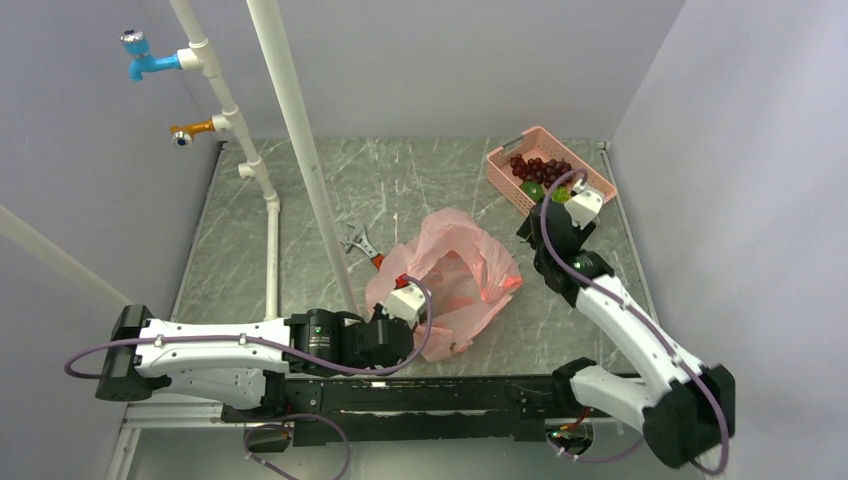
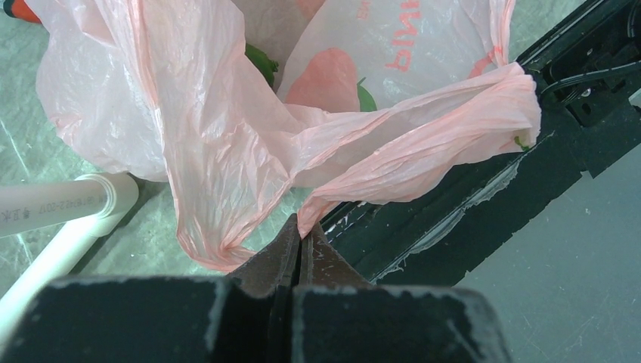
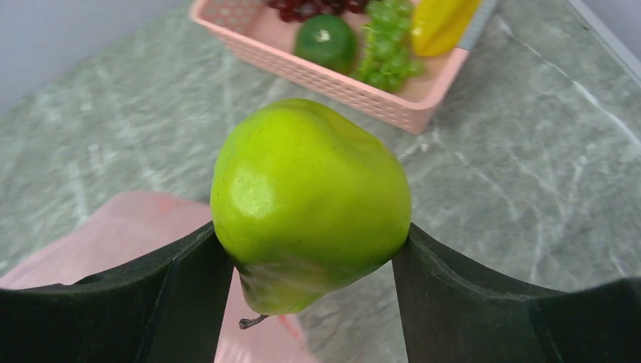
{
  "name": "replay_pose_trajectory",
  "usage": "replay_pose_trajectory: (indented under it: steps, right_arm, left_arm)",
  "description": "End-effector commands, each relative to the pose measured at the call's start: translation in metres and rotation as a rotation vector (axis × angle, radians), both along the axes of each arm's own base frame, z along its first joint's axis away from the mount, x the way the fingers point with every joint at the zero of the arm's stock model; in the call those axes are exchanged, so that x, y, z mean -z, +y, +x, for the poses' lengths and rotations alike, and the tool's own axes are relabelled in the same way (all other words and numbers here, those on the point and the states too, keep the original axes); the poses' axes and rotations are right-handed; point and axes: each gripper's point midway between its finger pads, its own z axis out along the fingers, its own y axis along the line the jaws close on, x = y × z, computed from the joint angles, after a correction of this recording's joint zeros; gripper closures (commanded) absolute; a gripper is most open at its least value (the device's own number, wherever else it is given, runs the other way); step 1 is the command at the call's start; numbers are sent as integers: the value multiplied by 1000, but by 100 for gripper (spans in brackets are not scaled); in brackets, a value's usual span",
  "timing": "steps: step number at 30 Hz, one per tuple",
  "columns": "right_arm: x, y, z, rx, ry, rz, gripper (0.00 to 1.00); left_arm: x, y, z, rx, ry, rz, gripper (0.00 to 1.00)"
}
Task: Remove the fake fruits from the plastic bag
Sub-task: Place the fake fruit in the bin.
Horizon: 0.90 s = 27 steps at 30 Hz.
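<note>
Right jaws clamp a green fruit between them. Left jaws, apparently closed, pinch the plastic bag edge at their tips.

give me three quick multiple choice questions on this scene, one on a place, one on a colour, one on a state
1. Where does the basket stand?
A near left corner
B dead centre
C far right corner

2. What colour is the fruit in the right gripper?
A green
B red
C yellow

3. What is the left gripper doing?
A hanging open
B shut on the bag edge
C shut on a wrench

Answers: 1 C, the top view shows it far right. 2 A, the right wrist view shows it green. 3 B, its jaws meet on pink plastic.
</note>
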Motion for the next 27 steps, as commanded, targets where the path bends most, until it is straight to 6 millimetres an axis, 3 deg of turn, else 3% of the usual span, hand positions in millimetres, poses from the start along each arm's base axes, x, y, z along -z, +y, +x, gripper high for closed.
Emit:
replay_pose_trajectory:
  steps: [1,6,7,12,19,20,21,27]
  right_arm:
    - [-21,-11,47,62,-50,13,100]
    - [-12,-11,107,48,17,26,100]
    - [-1,-11,120,42,54,28,100]
    - [13,-11,171,-20,95,139,100]
    - [14,0,240,-201,118,238,96]
    - [27,3,243,-229,167,249,95]
    - [22,5,253,-252,174,254,94]
    - [48,21,264,-383,214,318,77]
  left_arm:
    - [-11,-4,1,8,-18,-26,100]
    - [-9,2,1,-5,-13,-6,100]
    - [-8,5,1,-9,-11,-4,100]
    - [-6,13,0,-18,-8,8,100]
    - [-5,17,2,-29,-14,45,100]
    - [-5,17,2,-31,-13,46,100]
    - [-4,17,2,-32,-12,46,100]
    - [-5,15,2,-30,-12,41,100]
